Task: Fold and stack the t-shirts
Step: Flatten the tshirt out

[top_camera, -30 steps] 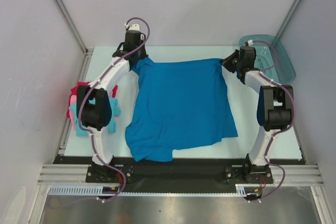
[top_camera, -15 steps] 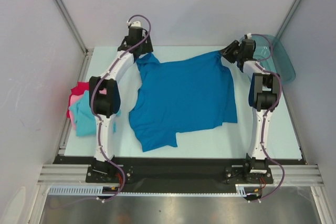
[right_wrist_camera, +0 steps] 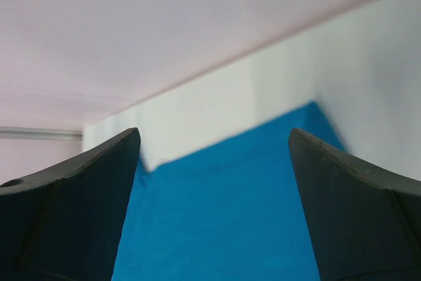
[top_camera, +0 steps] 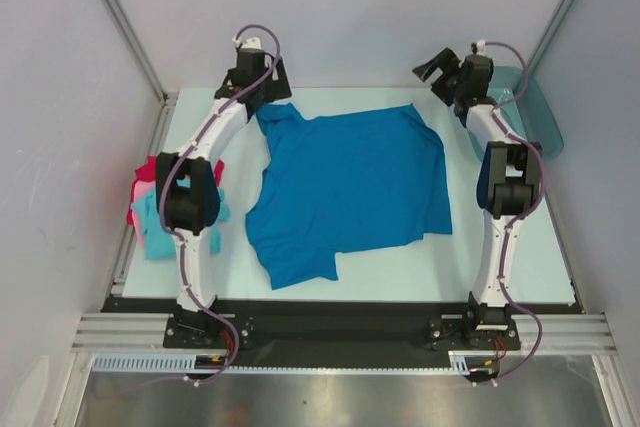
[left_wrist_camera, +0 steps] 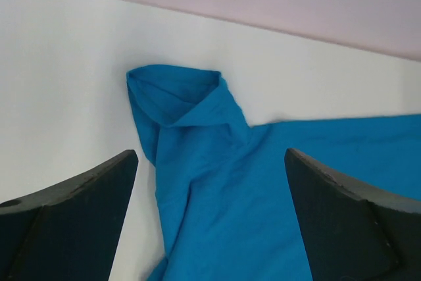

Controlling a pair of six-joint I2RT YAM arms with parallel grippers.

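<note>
From above, the medium blue t-shirt (top_camera: 345,192) lies spread flat on the middle of the pale surface (top_camera: 400,272), one sleeve bunched at its far left corner. The left pincer (top_camera: 258,82) hangs just over that sleeve, and the right pincer (top_camera: 438,71) hovers above the far right corner, visibly spread and clear of the cloth. At the left edge lie the red t-shirt (top_camera: 152,169), the pink t-shirt (top_camera: 145,187) and the light turquoise t-shirt (top_camera: 152,229) in a loose heap, and a teal tray (top_camera: 530,117) sits at the far right. From the left wrist, the fingers stand wide apart and empty, the folded-over sleeve below and between them. From the right wrist, the fingers are likewise wide and empty, the blue cloth's corner beneath them near the back wall.
</note>
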